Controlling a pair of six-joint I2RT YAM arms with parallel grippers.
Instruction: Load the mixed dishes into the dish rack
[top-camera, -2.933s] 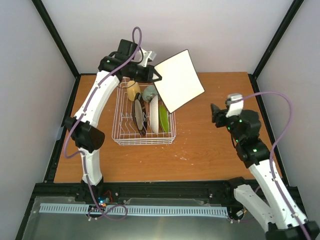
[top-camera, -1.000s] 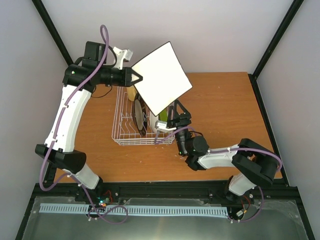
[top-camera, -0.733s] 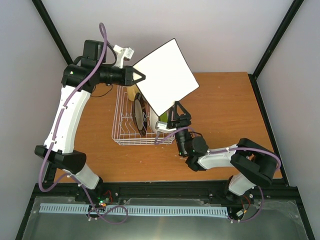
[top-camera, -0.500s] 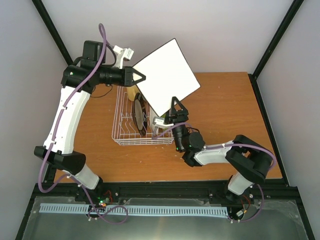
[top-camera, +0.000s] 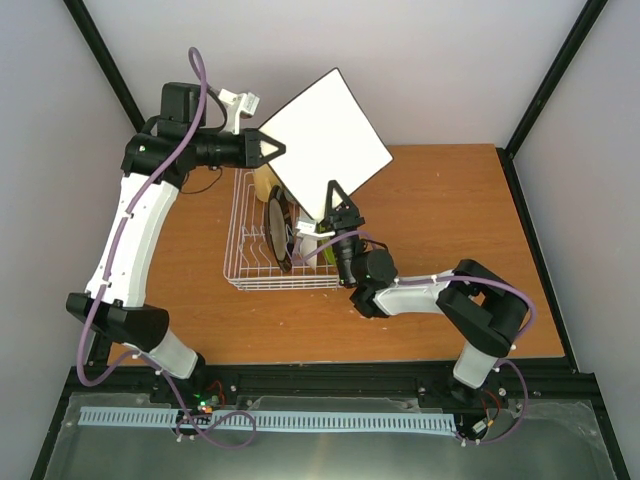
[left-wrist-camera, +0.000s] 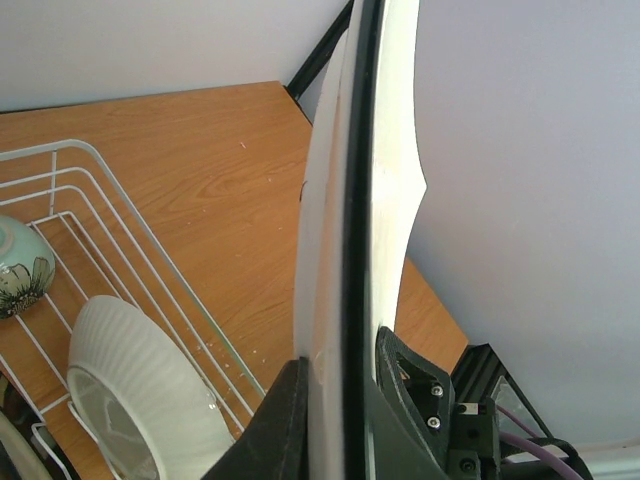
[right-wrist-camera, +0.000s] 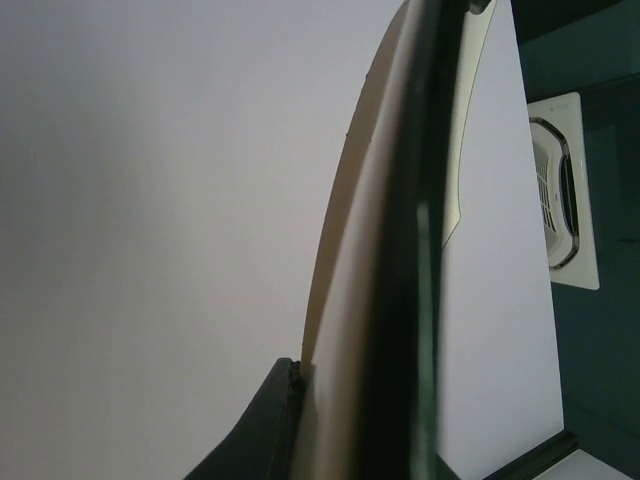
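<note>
Our left gripper (top-camera: 272, 150) pinches one corner of the square white plate (top-camera: 325, 135), held tilted above the dish rack (top-camera: 240, 270). Our right gripper (top-camera: 334, 192) clamps its lower edge.

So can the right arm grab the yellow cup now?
Probably not: the right gripper is at a corner of the square white plate, which seems to hang between it and the yellow cup.

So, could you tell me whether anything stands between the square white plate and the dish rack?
Yes: the right gripper sits at the lower edge of the square white plate, above the right side of the dish rack.
</note>
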